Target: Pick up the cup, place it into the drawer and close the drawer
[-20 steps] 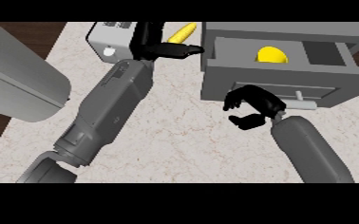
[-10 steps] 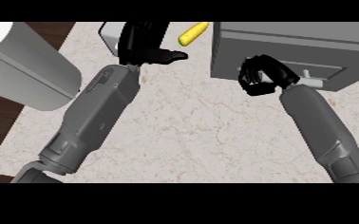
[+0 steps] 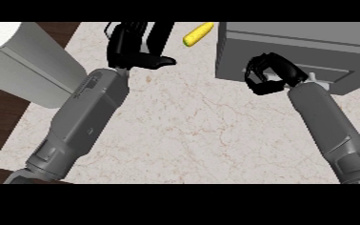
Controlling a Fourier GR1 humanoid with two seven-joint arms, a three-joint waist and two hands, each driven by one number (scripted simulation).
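Pressing drawer (image 3: 295,52), curled right hand (image 3: 269,74)

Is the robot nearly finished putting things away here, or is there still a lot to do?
It looks close to finished. The grey drawer unit shows a flat closed front and no cup is in sight, though whether the cup is inside cannot be seen. The right hand is at the drawer's front with its fingers curled, holding nothing visible. The left hand rests open near a yellow object. Little seems left beyond pulling the hand away.
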